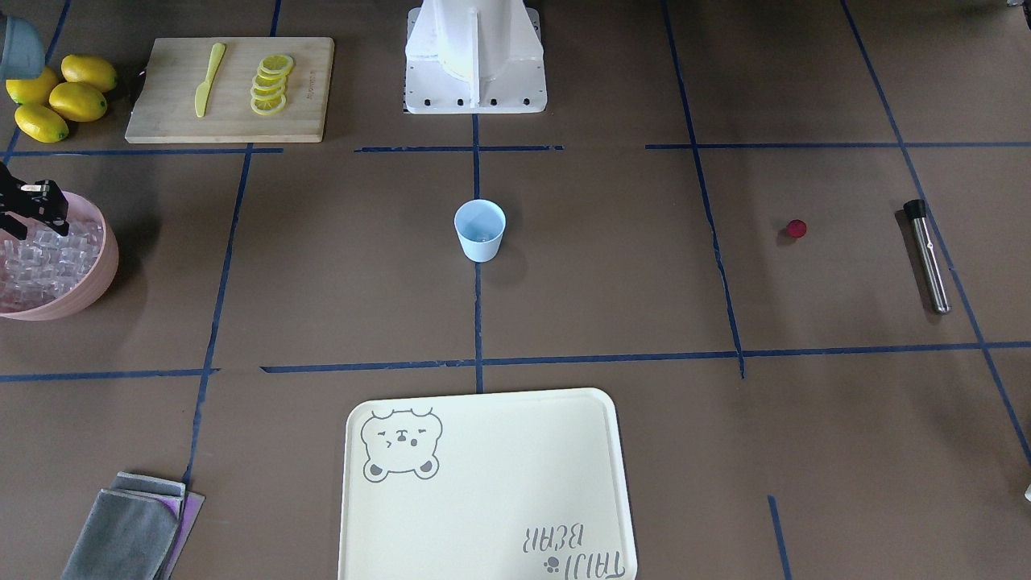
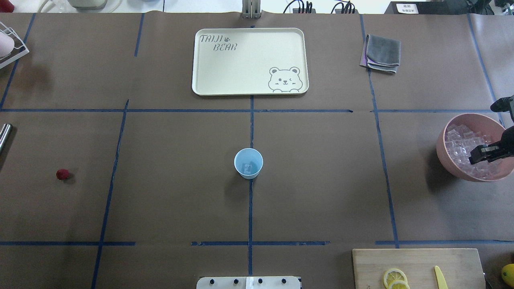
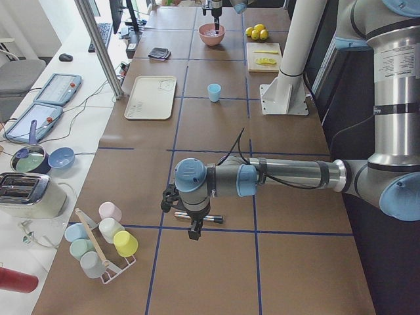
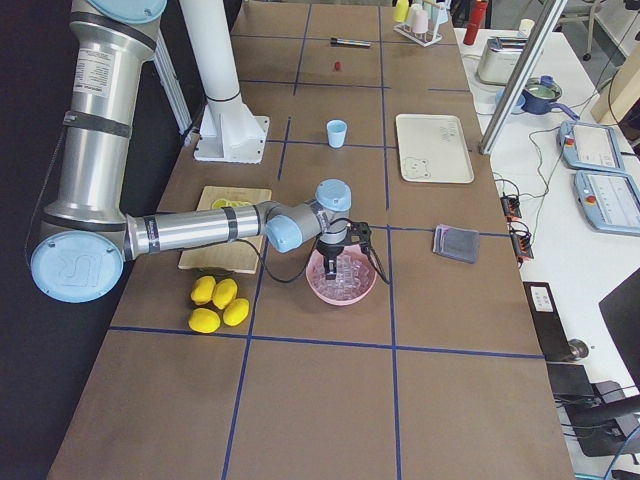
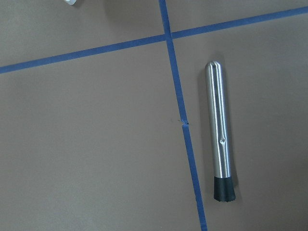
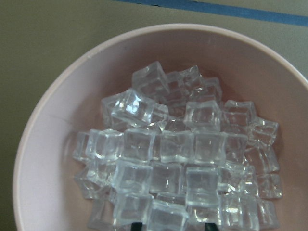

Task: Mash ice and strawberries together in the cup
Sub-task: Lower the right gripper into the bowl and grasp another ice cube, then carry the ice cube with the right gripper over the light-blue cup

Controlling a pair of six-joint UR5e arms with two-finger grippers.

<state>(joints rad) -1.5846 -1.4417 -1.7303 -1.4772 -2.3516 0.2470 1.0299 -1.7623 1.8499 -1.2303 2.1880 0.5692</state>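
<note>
The pale blue cup [image 2: 248,163] stands upright at the table's centre, also in the front view [image 1: 480,230], with one clear ice cube [image 2: 249,166] in it. The pink bowl [image 2: 445,154] holds several ice cubes [image 6: 168,144]. My right gripper [image 2: 482,154] hangs just over the ice in the bowl; its tips show wide apart at the bottom of the right wrist view [image 6: 173,225], open. The red strawberry [image 2: 62,174] lies alone on the table. My left gripper [image 3: 195,230] hovers over a steel muddler [image 5: 220,137]; I cannot tell whether it is open or shut.
A cream bear tray [image 2: 209,86] lies beyond the cup. A grey cloth [image 2: 382,52] is at the far right. A cutting board [image 1: 153,121] holds lemon slices [image 1: 270,84] and a yellow knife [image 1: 208,79], with whole lemons [image 1: 64,97] beside it. A cup rack [image 3: 105,243] stands near the left arm.
</note>
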